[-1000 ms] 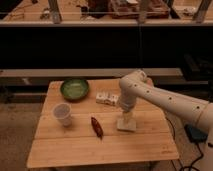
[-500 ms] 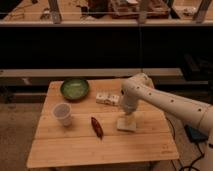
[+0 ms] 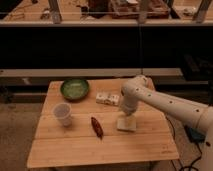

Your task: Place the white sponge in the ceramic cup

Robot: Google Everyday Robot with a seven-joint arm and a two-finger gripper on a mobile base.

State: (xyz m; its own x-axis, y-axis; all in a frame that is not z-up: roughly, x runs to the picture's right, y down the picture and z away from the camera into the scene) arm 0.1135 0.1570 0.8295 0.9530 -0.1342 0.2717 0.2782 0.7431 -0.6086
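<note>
Here we see the light wooden counter [image 3: 75,150], the white robot arm [image 3: 165,102] reaching from the right, the wide green bowl [image 3: 75,89] back left, the small white ceramic cup [image 3: 62,113] before it, and, well apart at centre-right, the flat pale square sponge [image 3: 126,125] lying under the end effector [image 3: 127,114], whose grip we cannot tell.

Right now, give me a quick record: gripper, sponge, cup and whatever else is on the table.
sponge: flat on the table, right of centre
cup: upright, left side, apart from sponge
gripper: down at the sponge
bowl: green, back left
carton: back centre
reddish item: between cup and sponge
</note>
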